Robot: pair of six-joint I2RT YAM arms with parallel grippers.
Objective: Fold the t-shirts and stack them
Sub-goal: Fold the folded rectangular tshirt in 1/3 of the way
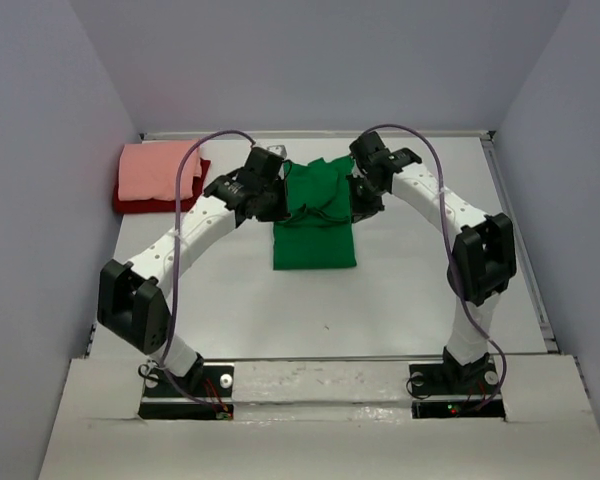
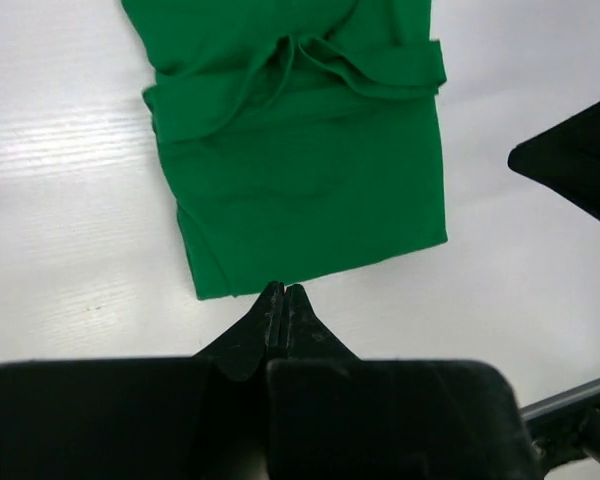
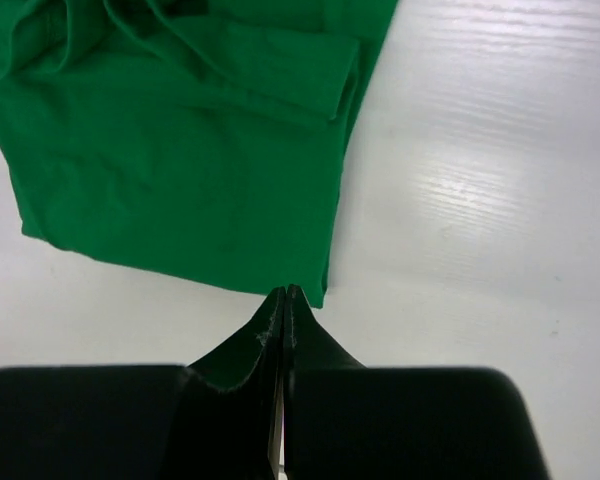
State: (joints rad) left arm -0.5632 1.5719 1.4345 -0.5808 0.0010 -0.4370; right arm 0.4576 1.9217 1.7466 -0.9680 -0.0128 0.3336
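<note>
Two of the three shirts look finished: a folded salmon-pink cloth tee (image 1: pixel 158 168) lies on top of a folded dark red cloth tee (image 1: pixel 130 205), well to the left of the bright green short-sleeved cloth t-shirt (image 1: pixel 315 240) and level with its far end. The green t-shirt lies on the white table (image 1: pixel 280 310), narrowed to a long strip. Its sleeves are tucked in and rumpled at the far end, and its near half lies flat.

The step in hand appears to be the crosswise fold of the green t-shirt. The next move calls for both sets of fingers to open, come down on the two corners of one end, pinch them, and carry that end evenly over the other. After that, the bundle belongs on the pink tee.

The left gripper (image 1: pixel 267 197) hangs over the green t-shirt's far left edge, and the right gripper (image 1: pixel 365 200) over its far right edge. Both arms reach forward and bend inward toward it. Each gripper's fingers are pressed fully together, with no cloth visible between them.
</note>
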